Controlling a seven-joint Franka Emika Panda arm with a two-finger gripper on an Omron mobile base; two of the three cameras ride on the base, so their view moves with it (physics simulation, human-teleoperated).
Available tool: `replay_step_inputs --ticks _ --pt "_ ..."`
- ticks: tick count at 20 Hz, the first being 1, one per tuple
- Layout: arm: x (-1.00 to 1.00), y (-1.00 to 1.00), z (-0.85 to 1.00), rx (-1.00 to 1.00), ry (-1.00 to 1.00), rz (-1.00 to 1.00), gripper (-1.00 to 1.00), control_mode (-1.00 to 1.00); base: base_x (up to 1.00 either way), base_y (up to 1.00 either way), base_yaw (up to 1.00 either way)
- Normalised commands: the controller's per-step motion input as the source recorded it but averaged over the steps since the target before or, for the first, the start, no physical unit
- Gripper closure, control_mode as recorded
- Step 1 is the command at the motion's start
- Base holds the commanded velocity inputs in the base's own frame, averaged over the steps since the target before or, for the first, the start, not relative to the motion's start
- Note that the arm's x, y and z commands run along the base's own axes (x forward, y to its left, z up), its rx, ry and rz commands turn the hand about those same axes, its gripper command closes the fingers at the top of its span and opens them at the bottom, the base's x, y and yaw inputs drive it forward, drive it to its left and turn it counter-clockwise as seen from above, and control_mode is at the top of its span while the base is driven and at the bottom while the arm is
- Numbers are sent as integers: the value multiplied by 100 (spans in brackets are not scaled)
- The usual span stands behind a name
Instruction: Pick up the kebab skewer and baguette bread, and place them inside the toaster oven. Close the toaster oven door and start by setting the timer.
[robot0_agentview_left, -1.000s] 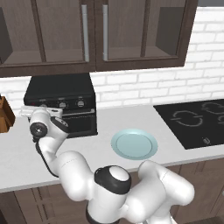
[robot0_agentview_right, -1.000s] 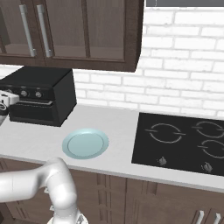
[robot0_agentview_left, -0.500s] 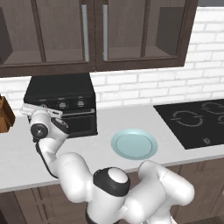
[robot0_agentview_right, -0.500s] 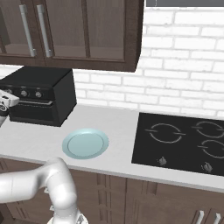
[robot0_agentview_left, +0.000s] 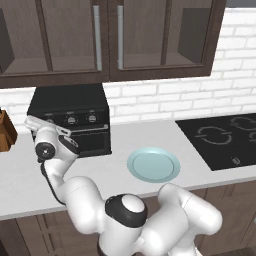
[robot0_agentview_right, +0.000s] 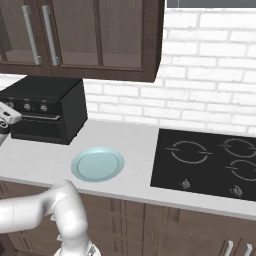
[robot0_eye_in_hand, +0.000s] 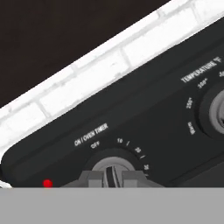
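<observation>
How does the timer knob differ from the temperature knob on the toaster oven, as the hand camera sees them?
The timer knob sits between the end effector tips, which are closed on it; the temperature knob is untouched and cut by the picture's edge. The timer knob has a red light beside it; none shows by the temperature knob. Both are round, silver, on the toaster oven panel.

- You're in a home kitchen.
- Dark wood cabinets (robot0_agentview_left: 107, 37) with glass doors hang on a white brick wall (robot0_agentview_right: 210, 75).
- A black cooktop (robot0_agentview_right: 207, 160) is set in the pale table (robot0_agentview_right: 135, 145).
- A toaster oven (robot0_agentview_left: 70, 120) stands near a plate (robot0_agentview_left: 153, 164).
</observation>
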Motion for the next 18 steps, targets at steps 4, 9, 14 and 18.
replay_step_inputs --ticks 4,9,14,18 --pt "0 0 0 15 0 -3 100 -100 0 0 0" --pt "0 0 0 15 -1 -4 100 -100 0 0 0" --pt "0 0 0 15 0 -4 100 -100 0 0 0" --pt "0 0 1 15 -1 -4 100 -100 0 0 0"
